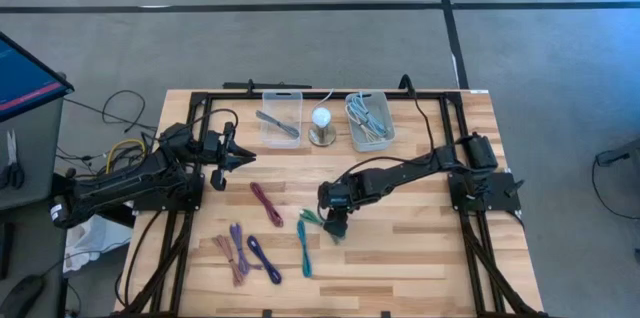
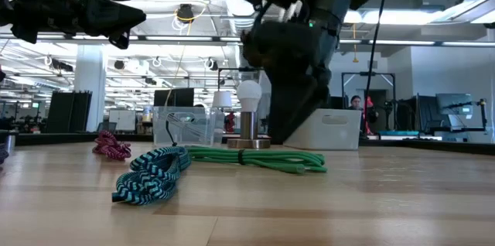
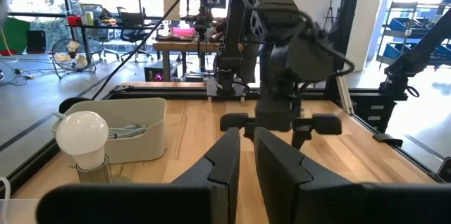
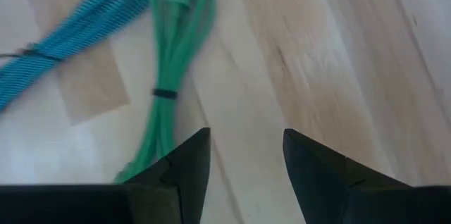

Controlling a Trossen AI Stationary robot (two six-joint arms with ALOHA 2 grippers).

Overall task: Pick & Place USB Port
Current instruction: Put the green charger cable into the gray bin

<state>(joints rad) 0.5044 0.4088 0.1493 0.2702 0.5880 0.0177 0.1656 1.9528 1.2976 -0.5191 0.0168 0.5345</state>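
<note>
- A pale, planked wooden bench (image 1: 420,248) framed by black rails is seen from above on a grey floor crossed by dark tape lines.
- The right hand (image 1: 334,226) is held low over the middle of the bench, just beside the bundled green USB cable (image 1: 312,220); in the right wrist view its two dark fingers (image 4: 184,164) are partly open with only bare wood between them, and the green cable (image 4: 169,83) lies just off to one side.
- A bundled teal braided cable (image 1: 303,248) lies next to the green one, touching or nearly touching it.
- A dark red cable (image 1: 266,203) is seen towards the bench's middle-left, and three purple-toned cable bundles (image 1: 246,253) near the front edge.
- The left hand (image 1: 238,155) is held raised at the bench's left side, its fingers (image 3: 225,164) drawn narrow with a slim gap and nothing between them.
- At the back edge a clear plastic bin and an opaque pale grey one are set either side of a white light bulb on a round base (image 1: 321,124).
- Beyond the bench an open workshop is seen, with desks, monitors, ceiling lights and a person (image 2: 355,105) far off.
</note>
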